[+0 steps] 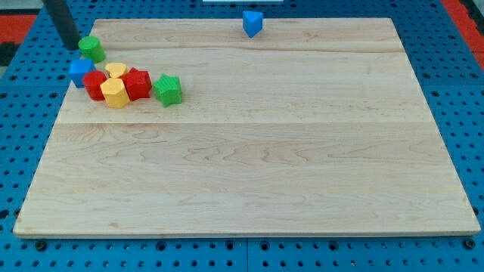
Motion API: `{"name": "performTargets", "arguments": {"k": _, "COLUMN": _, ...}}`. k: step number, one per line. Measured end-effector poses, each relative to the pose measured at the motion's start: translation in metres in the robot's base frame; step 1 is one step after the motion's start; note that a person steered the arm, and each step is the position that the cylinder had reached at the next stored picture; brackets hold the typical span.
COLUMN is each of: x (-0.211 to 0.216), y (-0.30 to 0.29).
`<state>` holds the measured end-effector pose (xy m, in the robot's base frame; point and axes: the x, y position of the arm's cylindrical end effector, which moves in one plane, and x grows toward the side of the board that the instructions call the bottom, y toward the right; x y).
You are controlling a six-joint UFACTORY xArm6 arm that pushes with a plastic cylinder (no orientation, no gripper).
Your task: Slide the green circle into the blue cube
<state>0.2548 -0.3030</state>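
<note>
Upper left of the frame: my tip (72, 47), a bare rod with no claw to open or shut, touching or just beside the upper-left edge of the green circle (92, 49). Just below that, the blue cube (80, 72), near the circle but apart from it, at the left end of a tight cluster. Rightward through the cluster: red block (94, 85), yellow heart-like block (116, 70), yellow hexagon-like block (114, 94), red block (138, 83), then green star (168, 90). Far off at top centre, blue triangular block (252, 23), no part of this.

To do well: push short and straight toward the frame's bottom, angled slightly left, from behind the circle's top edge. Slow contact, to avoid glancing off into the yellow heart-like block
</note>
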Motion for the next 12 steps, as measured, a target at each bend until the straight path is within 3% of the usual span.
{"name": "performTargets", "arguments": {"k": 1, "x": -0.011, "y": 0.023}}
{"name": "performTargets", "arguments": {"k": 3, "x": 0.03, "y": 0.078}}
{"name": "performTargets", "arguments": {"k": 5, "x": -0.034, "y": 0.051}}
{"name": "performTargets", "arguments": {"k": 10, "x": 0.044, "y": 0.026}}
{"name": "performTargets", "arguments": {"k": 12, "x": 0.019, "y": 0.013}}
